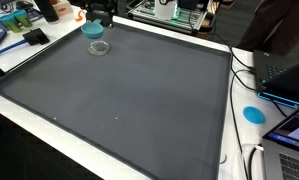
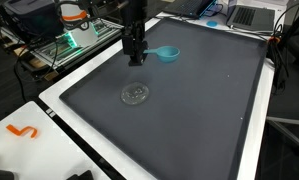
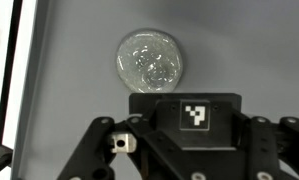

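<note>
Arm (image 2: 135, 30) hangs over the grey mat (image 2: 189, 110), jaws pointing down nr its edge. Jaws clenched on the teal bowl. The wrist view shows only the body w/ a black-and-white tag (image 3: 195, 113), tips out of frame, but both exterior views show the bowl held up. Nearest thing on the mat is the clear dish (image 2: 135, 94), lying flat on the mat just beside the spot under the jaws, not touching them. In the wrist view it sits top centre. The teal bowl (image 2: 167, 53) is held above the mat in the jaws, apart from the dish. Mat lies on a white worktop (image 2: 59, 125). A blue disc (image 1: 253, 114) lies on the worktop off the mat, well apart from both.
</note>
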You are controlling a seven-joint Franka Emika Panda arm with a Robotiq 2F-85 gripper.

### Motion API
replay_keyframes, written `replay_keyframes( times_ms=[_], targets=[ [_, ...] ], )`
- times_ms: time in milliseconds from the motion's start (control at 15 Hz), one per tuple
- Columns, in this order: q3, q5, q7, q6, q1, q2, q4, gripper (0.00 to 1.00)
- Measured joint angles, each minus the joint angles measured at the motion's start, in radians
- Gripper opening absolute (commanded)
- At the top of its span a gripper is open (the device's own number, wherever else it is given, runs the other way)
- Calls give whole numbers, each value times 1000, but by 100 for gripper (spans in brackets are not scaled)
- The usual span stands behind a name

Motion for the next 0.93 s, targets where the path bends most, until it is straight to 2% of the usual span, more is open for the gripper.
replay_keyframes(
  times_ms=[933],
  targets=[
    [18,-8,34,-193,18,-21,124,28]
  ],
)
